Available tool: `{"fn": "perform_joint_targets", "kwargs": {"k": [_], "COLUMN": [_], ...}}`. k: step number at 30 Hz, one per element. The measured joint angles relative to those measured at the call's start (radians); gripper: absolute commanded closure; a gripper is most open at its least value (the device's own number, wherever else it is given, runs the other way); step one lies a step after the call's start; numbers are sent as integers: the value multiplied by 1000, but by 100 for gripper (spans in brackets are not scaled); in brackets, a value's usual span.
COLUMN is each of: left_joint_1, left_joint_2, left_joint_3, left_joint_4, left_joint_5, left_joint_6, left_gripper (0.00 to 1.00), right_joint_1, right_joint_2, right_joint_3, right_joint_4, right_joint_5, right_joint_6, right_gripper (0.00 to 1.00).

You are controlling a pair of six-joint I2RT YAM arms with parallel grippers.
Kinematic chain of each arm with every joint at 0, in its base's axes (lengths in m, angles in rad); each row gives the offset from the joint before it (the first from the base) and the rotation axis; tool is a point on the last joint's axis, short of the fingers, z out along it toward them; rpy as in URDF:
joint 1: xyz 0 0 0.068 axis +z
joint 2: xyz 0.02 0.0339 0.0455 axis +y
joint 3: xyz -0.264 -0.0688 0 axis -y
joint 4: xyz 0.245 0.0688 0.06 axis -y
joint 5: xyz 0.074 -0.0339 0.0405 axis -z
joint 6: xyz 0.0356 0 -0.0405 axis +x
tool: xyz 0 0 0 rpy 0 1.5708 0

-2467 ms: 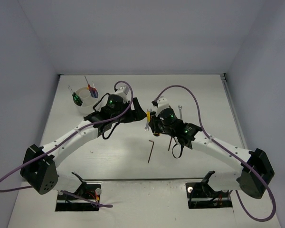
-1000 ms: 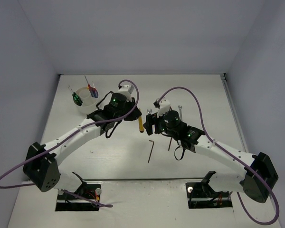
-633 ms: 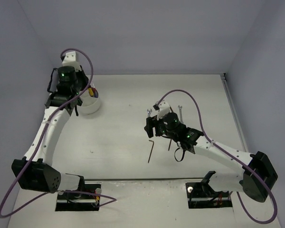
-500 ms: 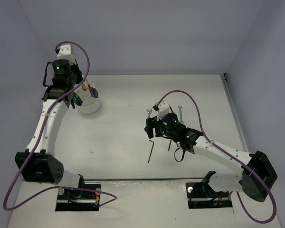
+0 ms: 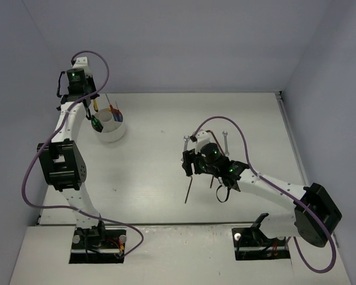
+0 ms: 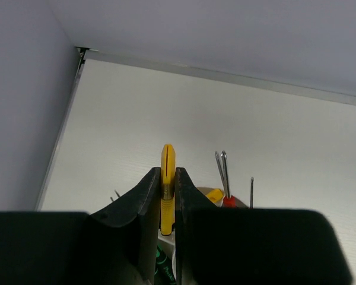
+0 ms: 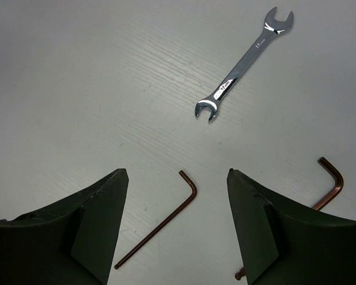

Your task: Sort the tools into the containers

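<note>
Yellow knife (image 6: 168, 173) between tight jaws

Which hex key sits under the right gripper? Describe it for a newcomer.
On the pale table, find the two dark fingers of the open right gripper. Between them in the wrist view lies a thin dark L-shaped hex key, fully visible. Its twin to the right is half hidden by a finger, and the shiny silver wrench lies beyond.
</note>
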Motion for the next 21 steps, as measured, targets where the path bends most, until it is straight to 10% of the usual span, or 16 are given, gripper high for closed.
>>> {"fn": "perform_joint_targets", "kwargs": {"k": [21], "left_joint_1": [0], "left_joint_2": [37], "left_joint_3": [-48], "left_joint_4": [59], "left_joint_5": [59], "left_joint_6": [0], "left_gripper": [100], "right_joint_1": [-8], "right_joint_2": [41], "right_joint_3": [0], "right_joint_4": [0], "right_joint_5": [0], "right_joint_6": [1], "right_gripper": [36]}}
